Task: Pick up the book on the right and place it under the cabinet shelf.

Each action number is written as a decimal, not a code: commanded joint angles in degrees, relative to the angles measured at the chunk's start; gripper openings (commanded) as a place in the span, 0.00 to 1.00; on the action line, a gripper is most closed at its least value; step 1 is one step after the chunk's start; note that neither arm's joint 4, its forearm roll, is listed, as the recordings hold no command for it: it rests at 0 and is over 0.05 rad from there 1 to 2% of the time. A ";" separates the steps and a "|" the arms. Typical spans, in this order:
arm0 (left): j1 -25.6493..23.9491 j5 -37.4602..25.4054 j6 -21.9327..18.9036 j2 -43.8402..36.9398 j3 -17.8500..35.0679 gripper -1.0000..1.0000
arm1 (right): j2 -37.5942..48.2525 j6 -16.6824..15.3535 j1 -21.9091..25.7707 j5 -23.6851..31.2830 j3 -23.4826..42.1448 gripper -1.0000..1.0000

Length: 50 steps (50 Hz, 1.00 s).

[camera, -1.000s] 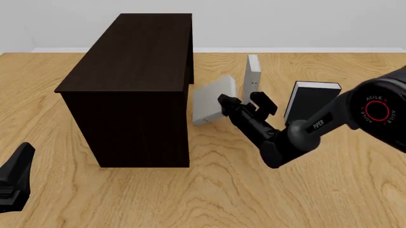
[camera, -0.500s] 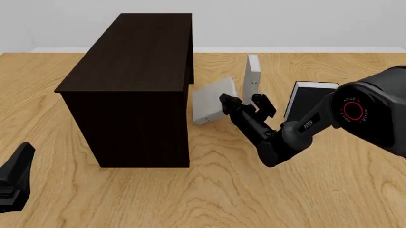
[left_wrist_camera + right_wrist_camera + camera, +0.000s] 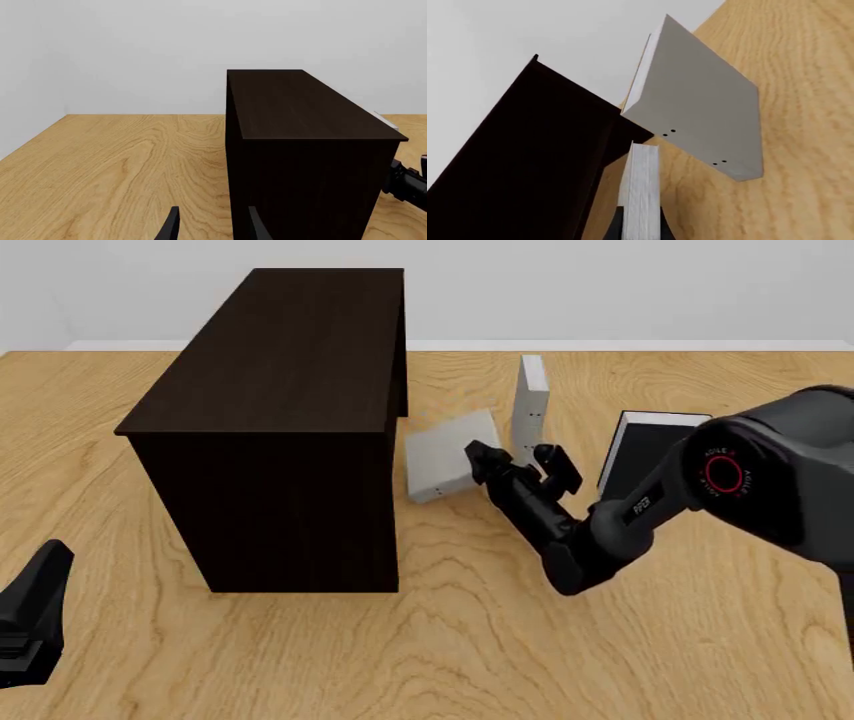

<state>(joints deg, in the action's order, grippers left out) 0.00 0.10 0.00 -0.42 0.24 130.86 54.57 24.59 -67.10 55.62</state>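
The book (image 3: 447, 452), light grey, is tilted with its left edge at the right side of the cabinet shelf (image 3: 280, 360), a big, near-black box. My right gripper (image 3: 475, 458) is shut on the book's right edge. In the right wrist view the book (image 3: 640, 185) shows edge-on, white pages between the fingers of the right gripper (image 3: 640, 226), with the cabinet shelf (image 3: 520, 165) beside it. My left gripper (image 3: 34, 625) hangs low at the near left, far from the book. In the left wrist view the left gripper (image 3: 213, 230) is open, facing the cabinet shelf (image 3: 300, 150).
A second grey book (image 3: 531, 400) stands upright behind the right gripper, and its dotted side takes up the upper middle of the right wrist view. A black-covered book (image 3: 654, 450) stands to the right, partly behind the right arm. The wooden table (image 3: 400, 660) ends at a white wall.
The right arm has swung slightly left and its gripper has dipped a little. The held book has sunk and tipped a bit flatter beside the cabinet. The left arm has not moved.
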 commanded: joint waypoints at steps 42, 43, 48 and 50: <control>0.00 0.00 0.00 0.00 0.00 1.00 | 7.82 4.91 -2.24 6.55 -5.89 1.00; 0.00 0.00 0.00 0.00 0.00 1.00 | 7.75 4.71 -2.27 6.69 -5.84 1.00; 0.00 0.00 0.00 0.00 0.00 1.00 | 7.21 4.13 -2.55 6.94 -6.46 1.00; 0.00 0.00 0.00 0.00 0.00 1.00 | 6.73 3.92 -2.83 7.05 -7.05 1.00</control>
<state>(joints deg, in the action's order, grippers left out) 0.00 0.10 0.00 -0.42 0.24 132.31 45.69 24.43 -69.74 55.22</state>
